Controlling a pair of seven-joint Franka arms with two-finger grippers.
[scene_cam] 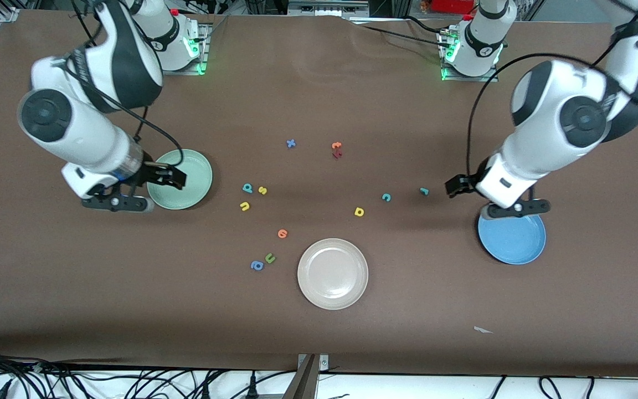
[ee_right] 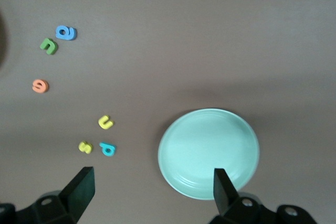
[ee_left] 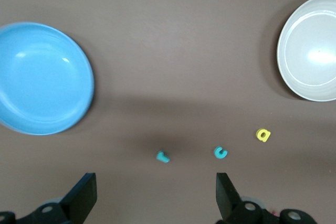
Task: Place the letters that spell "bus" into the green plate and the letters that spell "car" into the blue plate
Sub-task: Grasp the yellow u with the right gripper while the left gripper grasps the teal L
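The teal b, yellow s and yellow u lie together beside the green plate. My right gripper hangs open and empty over that plate's edge. Toward the left arm's end lie the teal c, teal r and yellow a. The blue plate is empty. My left gripper is open and empty in the air between the teal r and the blue plate.
A cream-white plate sits nearest the front camera. Beside it lie an orange round letter, a green u and a blue a. A blue x and two reddish letters lie nearer the bases. A paper scrap lies near the front edge.
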